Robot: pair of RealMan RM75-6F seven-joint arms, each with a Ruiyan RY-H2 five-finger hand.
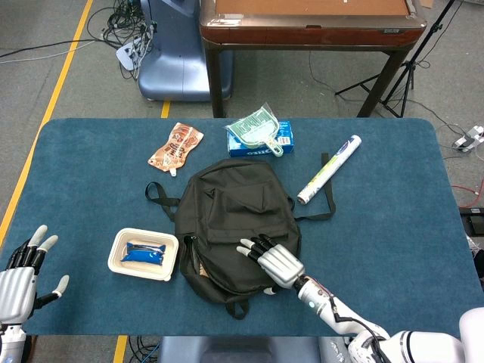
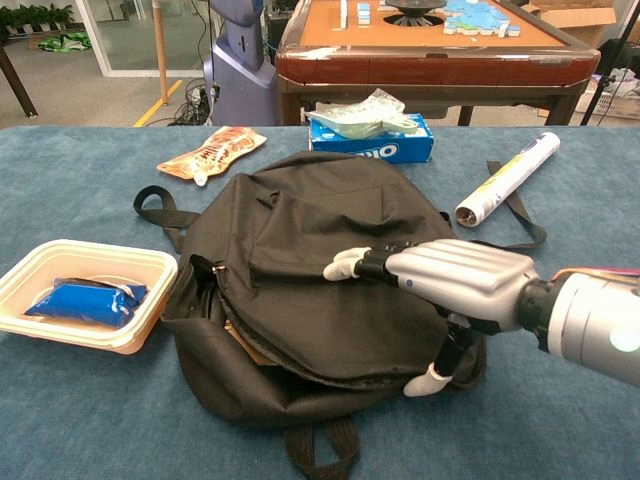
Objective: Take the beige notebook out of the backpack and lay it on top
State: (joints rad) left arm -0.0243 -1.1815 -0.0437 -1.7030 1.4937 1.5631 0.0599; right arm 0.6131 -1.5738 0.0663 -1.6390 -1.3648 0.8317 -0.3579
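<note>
The black backpack (image 1: 234, 219) (image 2: 330, 250) lies flat mid-table, its zip mouth facing the left front. My right hand (image 1: 274, 261) (image 2: 455, 290) lies on its lower right part, fingers over the top panel and thumb under the edge, gripping the fabric and lifting it. The mouth gapes, and a sliver of the beige notebook (image 2: 252, 348) shows inside; the rest is hidden. My left hand (image 1: 21, 280) hovers at the table's front left corner, fingers apart, holding nothing, and shows only in the head view.
A white tray (image 1: 121, 261) (image 2: 30, 270) holding a blue packet sits just left of the backpack. Behind lie an orange pouch (image 1: 176, 146), a blue biscuit box (image 1: 280, 138) under a green-white packet, and a rolled tube (image 1: 329, 169). Straps trail at both sides.
</note>
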